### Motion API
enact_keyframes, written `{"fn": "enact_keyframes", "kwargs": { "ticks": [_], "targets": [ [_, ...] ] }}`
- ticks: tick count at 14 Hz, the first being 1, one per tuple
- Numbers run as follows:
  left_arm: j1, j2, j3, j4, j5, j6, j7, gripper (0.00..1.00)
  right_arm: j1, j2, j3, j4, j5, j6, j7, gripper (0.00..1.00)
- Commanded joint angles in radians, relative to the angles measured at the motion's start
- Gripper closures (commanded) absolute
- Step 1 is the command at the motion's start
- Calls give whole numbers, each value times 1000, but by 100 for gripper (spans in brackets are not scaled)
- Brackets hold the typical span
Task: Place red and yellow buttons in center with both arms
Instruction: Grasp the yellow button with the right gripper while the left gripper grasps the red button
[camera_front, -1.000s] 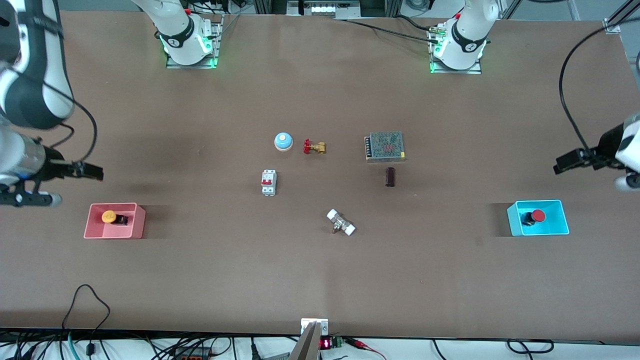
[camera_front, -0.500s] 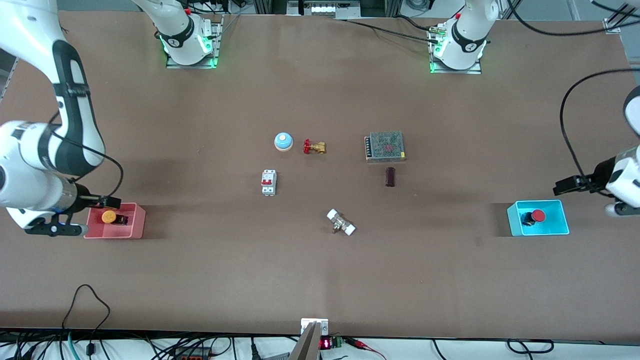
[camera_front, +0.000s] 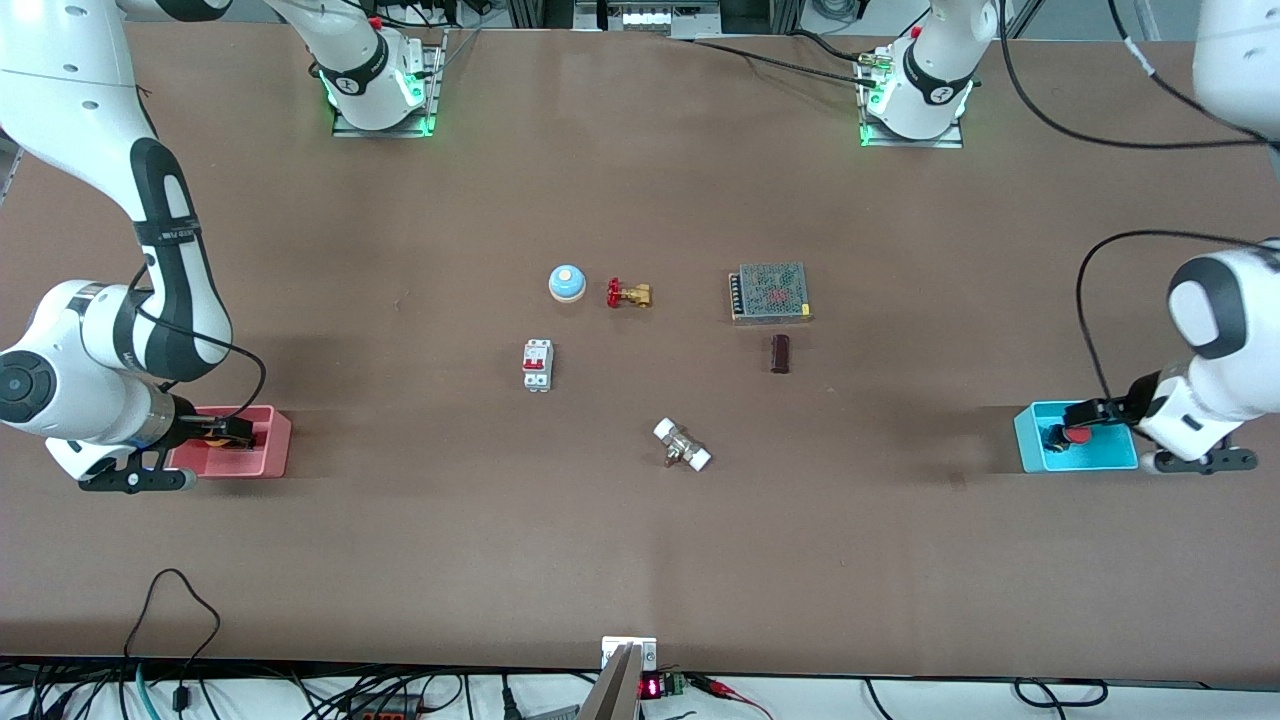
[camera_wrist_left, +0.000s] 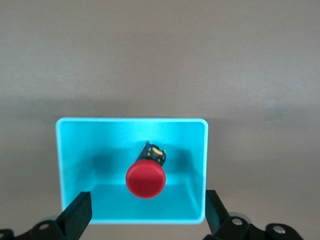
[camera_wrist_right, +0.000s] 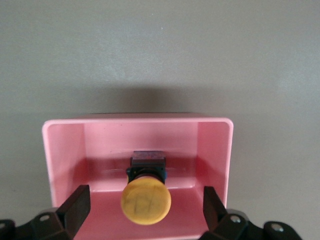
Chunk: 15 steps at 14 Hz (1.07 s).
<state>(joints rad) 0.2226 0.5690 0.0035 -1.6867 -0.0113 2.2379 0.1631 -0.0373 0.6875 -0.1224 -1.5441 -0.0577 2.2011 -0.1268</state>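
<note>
Lowering each spread gripper, left (camera_wrist_left: 145, 220) over red button (camera_wrist_left: 145, 179), right (camera_wrist_right: 145, 220) over yellow button (camera_wrist_right: 145, 201), center caps before pinching.

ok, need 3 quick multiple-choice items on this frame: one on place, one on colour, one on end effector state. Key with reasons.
1. Where is the red button?
A. in the cyan tray
B. in the pink tray
C. on bare tabletop

2. What colour is the cap of the button in the pink tray?
A. blue
B. yellow
C. green

3. How is the right end effector?
A. shut on the yellow button
B. open over the pink tray
C. parked at its base

Key: 1 A, cyan walls surround it; 2 B, right wrist view shows a yellow cap; 3 B, fingers spread either side, touching nothing.
</note>
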Motion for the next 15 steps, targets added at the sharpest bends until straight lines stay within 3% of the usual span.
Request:
{"fn": "enact_keyframes", "kwargs": {
  "ticks": [1, 5, 8, 11, 15],
  "targets": [
    [1, 46, 0, 15, 14, 37, 16, 0, -18, 17, 18, 21, -10, 0, -16, 0],
    [1, 51, 1, 7, 16, 39, 16, 32, -23, 33, 18, 21, -10, 0, -17, 0],
    [1, 51, 1, 1, 39, 34, 18, 44, -23, 46, 20, 21, -4, 2, -16, 0],
    [1, 48, 1, 1, 60, 28, 18, 66, -21, 56, 23, 22, 1, 3, -14, 0],
    [1, 13, 1, 5, 60, -10, 10, 78, -23, 63, 23, 22, 1, 15, -16, 0]
  ]
}}
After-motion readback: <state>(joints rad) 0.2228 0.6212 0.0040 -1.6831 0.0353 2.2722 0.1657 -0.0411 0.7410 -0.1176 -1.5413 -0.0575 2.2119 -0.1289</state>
